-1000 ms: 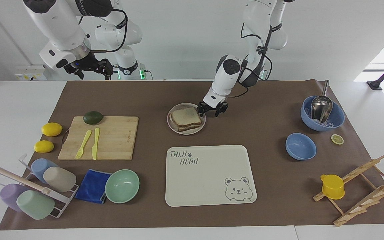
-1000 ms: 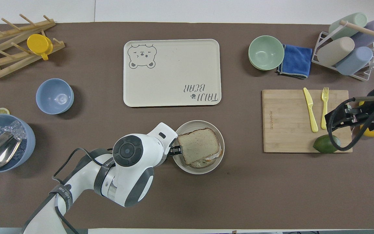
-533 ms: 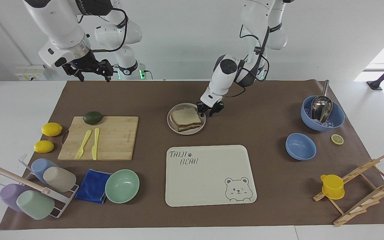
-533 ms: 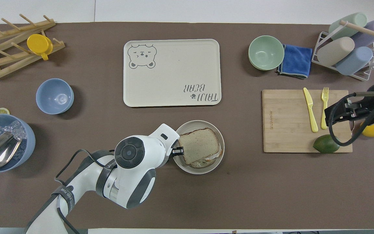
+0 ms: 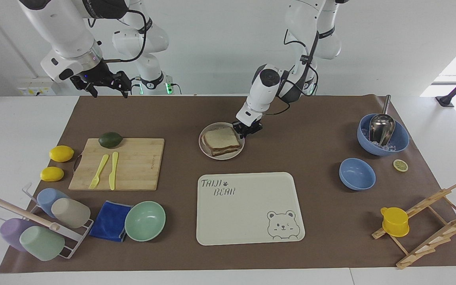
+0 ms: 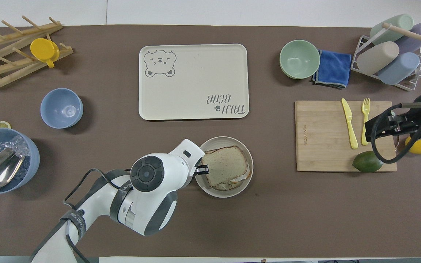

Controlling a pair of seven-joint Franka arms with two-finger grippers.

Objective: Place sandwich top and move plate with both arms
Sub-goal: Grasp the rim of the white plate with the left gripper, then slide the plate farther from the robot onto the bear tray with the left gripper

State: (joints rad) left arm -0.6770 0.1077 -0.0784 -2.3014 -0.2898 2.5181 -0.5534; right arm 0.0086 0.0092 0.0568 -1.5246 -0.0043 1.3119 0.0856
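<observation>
- The plate (image 5: 221, 155) is seen just above the centre of the facing view, on the brown mat of the counter (image 5: 315, 206); in the overhead view it lies just below the centre.
- The sandwich top (image 5: 221, 137) is laid on the stacked sandwich in the plate, its plain face up.
- The left hand (image 5: 247, 130) is lowered at the plate's right edge in the facing view, with its fingertips closed together on the rim of the plate (image 6: 225, 193); in the overhead view the left hand (image 6: 200, 169) is partly covered by the white wrist.
- The right hand (image 5: 105, 89) is held in the air at the upper left of the facing view, over the counter's edge, with its fingers spread wide and nothing between them; the right hand (image 6: 389, 126) shows at the right edge of the overhead view, above the cutting board.
- The bear-printed tray (image 5: 247, 233) is placed below the plate in the facing view, apart from it.
- The cutting board (image 5: 137, 166) is found at centre left of the facing view, with a yellow fork (image 5: 99, 171) and knife (image 5: 113, 170) on it.
</observation>
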